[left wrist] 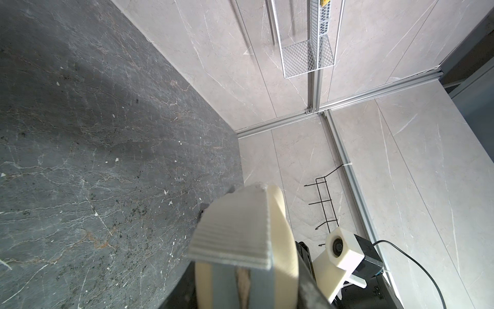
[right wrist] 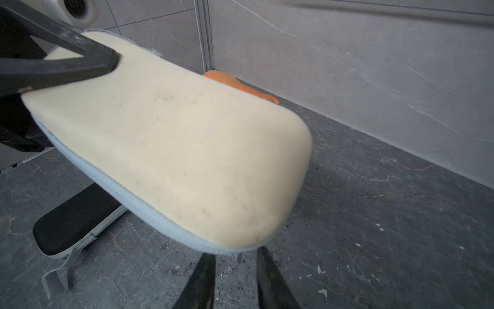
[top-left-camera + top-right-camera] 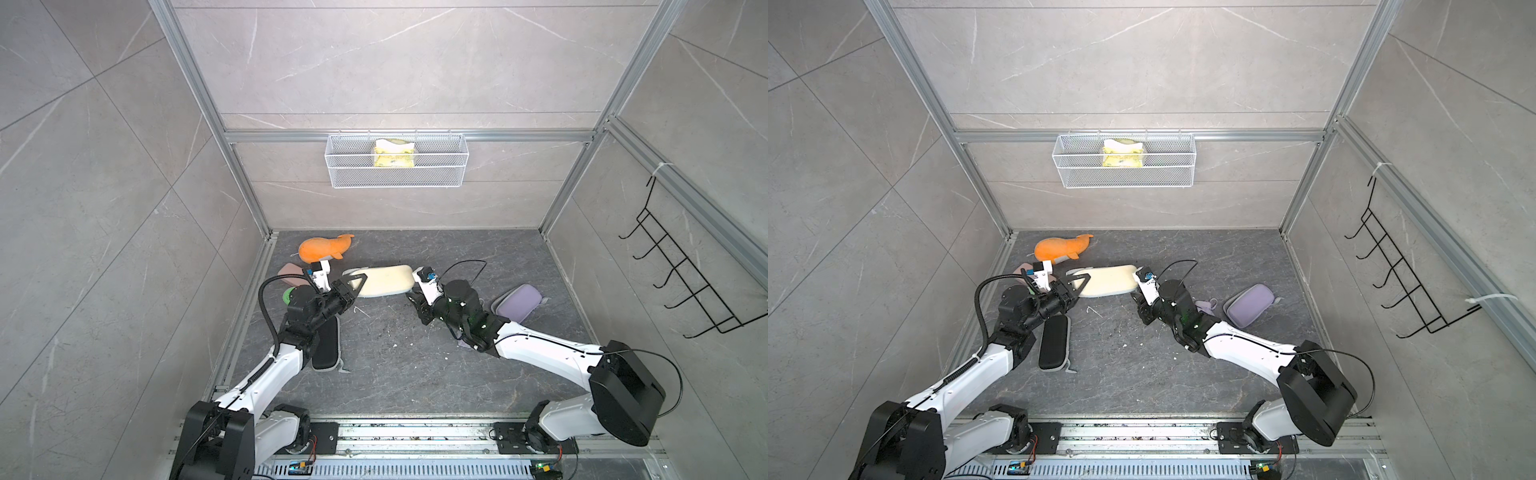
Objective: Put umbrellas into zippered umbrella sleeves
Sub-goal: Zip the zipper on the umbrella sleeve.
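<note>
The cream sleeve [image 3: 386, 280] [image 3: 1108, 280] [image 2: 173, 139] hangs above the dark floor between both arms. My left gripper [image 3: 357, 282] [image 3: 1081, 282] [image 1: 244, 289] is shut on its left end. In the left wrist view a beige strip [image 1: 242, 283] shows in the grey zip slit under a ribbed strap [image 1: 232, 227]. My right gripper [image 3: 411, 297] [image 3: 1136, 297] [image 2: 236, 256] is at the sleeve's right end, fingers apart, a small grey zip tab [image 2: 238, 258] between them. The black sleeve [image 3: 326, 345] [image 3: 1054, 343] [image 2: 74, 214] lies under the left arm. The lavender sleeve [image 3: 517, 303] [image 3: 1250, 309] lies to the right. No umbrella shows plainly.
An orange plush whale [image 3: 324, 248] and a pink case [image 3: 291, 272] lie at the back left near the wall. A white wire basket [image 3: 397, 160] hangs on the back wall. A black hook rack [image 3: 681, 282] hangs on the right wall. Lavender fabric [image 3: 1204, 306] peeks out beside the right arm.
</note>
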Robot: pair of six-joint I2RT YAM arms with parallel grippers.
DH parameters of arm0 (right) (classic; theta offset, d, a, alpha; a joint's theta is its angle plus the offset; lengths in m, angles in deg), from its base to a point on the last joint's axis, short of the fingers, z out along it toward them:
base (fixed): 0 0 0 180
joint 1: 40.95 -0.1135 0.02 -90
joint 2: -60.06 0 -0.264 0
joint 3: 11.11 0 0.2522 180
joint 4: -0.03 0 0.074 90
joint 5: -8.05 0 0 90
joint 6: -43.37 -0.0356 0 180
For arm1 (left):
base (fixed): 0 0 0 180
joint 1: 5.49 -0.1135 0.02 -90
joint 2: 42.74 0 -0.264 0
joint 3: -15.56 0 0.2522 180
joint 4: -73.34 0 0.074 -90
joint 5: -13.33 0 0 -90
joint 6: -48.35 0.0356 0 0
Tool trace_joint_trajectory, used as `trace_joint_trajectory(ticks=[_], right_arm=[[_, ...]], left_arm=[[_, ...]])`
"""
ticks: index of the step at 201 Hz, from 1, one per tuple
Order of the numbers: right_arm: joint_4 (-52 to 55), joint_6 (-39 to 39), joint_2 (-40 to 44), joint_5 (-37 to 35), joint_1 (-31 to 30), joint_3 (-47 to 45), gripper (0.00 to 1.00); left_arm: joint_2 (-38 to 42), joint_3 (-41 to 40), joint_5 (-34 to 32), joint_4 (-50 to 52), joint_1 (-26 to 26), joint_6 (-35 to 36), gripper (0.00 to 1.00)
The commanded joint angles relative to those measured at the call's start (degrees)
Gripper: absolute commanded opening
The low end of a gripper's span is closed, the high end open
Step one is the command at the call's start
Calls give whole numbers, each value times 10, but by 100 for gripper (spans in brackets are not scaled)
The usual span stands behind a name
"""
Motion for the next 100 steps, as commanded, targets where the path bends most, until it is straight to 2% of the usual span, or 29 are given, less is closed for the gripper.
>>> trace_joint_trajectory(ticks=[1,50,100], right_arm=[[4,5,-12,-9,2,17,30],[7,8,-22,20,2,43,26],[14,4,-25,29,1,47,14]], left_arm=[[22,27,10,-53,2,-1,0],[25,21,11,-51,2,-1,0],[32,14,9,-48,2,1,0]])
